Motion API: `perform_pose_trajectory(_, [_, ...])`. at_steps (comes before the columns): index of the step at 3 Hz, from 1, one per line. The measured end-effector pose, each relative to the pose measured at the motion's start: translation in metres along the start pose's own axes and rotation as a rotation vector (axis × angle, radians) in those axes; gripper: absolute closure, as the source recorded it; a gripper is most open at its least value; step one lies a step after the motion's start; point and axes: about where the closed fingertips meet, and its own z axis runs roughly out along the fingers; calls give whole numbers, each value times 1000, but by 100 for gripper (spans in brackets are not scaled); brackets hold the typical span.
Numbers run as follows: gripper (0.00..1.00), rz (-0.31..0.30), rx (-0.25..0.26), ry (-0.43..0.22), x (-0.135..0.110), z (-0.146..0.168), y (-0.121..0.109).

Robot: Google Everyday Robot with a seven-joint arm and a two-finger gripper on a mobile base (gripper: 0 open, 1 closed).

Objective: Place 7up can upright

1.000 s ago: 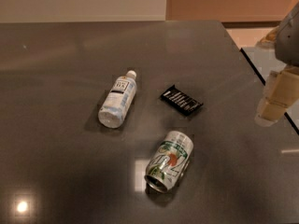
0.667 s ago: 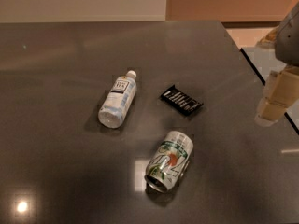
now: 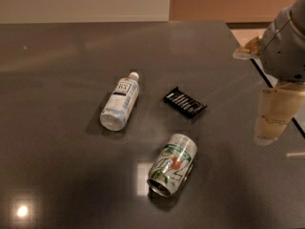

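I'm at the approach step: the can (image 3: 172, 171) lies on its side on the table (image 3: 66, 56), ungrasped. My gripper (image 3: 267, 135) hangs well apart at the right edge, holding nothing; its jaws are fully open. Next I need to reach across and grip the can's body.

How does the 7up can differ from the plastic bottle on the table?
The 7up can is silver metal with a green-and-white label; the bottle is clear plastic with a white cap. The can is shorter and stubbier, the bottle longer and slimmer. The can lies nearer the camera, the bottle farther back and left. Both lie on their sides on the dark table; the gripper hangs apart at the right edge.
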Motion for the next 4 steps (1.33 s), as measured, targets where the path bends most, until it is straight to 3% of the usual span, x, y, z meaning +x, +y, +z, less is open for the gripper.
perform_pose_trajectory(2, [0, -358, -77, -118, -62, 14, 44])
perform_pose_trajectory(4, [0, -653, -189, -170, -97, 52, 72])
